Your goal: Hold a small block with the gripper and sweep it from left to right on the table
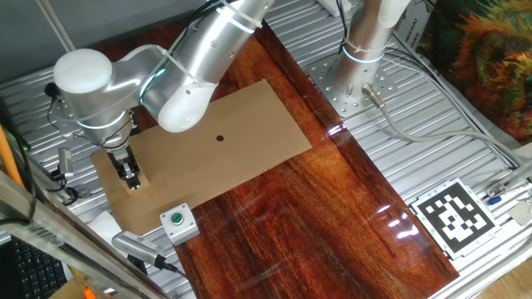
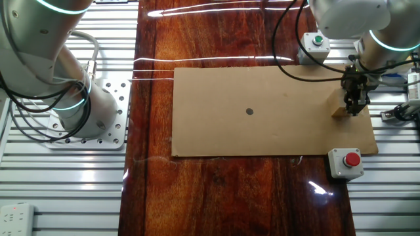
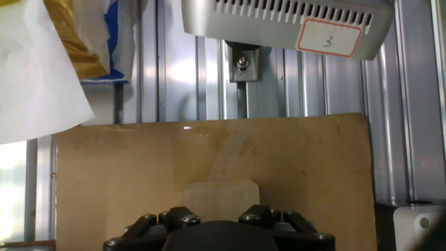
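Note:
The small block [image 2: 339,111] is a light tan wooden cube resting on the tan board [image 2: 262,131] near its right end. It also shows in the hand view [image 3: 218,197], between the black fingers, and in one fixed view [image 1: 134,185] at the board's left end. The gripper [image 2: 354,103] points straight down with its narrow black tip closed on the block; it also shows in one fixed view [image 1: 129,173] and the hand view [image 3: 218,216]. The board lies on the glossy reddish-brown table [image 2: 216,190]. A black dot [image 2: 249,111] marks the board's middle.
A white box with a red button [image 2: 346,161] stands just off the board's corner near the gripper. A white box with a green button [image 2: 317,42] stands at the other corner of the same end. The white arm's column [image 1: 366,41] stands on the ribbed metal surround [image 1: 449,158].

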`<state>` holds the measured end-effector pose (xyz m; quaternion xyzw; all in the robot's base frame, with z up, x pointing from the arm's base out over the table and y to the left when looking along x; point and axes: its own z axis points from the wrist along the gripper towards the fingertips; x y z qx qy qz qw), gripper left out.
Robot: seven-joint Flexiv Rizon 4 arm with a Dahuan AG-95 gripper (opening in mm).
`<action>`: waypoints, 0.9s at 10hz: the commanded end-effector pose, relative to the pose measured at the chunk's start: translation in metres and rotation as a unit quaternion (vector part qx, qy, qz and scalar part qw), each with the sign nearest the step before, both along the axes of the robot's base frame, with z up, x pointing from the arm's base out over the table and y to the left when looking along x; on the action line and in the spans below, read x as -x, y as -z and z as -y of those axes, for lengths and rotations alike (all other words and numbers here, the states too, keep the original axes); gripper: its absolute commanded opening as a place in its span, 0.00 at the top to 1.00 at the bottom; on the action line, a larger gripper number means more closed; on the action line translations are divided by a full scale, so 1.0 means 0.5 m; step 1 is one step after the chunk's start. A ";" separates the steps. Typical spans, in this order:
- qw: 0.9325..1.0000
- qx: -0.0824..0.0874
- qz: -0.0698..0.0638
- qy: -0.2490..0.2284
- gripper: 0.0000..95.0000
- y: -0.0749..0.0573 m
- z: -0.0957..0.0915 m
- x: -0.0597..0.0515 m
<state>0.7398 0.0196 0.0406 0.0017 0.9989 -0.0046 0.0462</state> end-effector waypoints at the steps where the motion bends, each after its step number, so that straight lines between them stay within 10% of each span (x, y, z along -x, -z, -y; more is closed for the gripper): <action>1: 1.000 -0.005 0.004 0.001 0.60 0.000 0.001 0.005; 5: 1.000 0.002 -0.004 -0.002 0.60 0.004 0.005 0.013; 6: 1.000 -0.002 -0.001 -0.003 0.80 0.008 0.007 0.019; 9: 0.999 -0.038 0.029 -0.008 0.80 0.001 0.007 0.020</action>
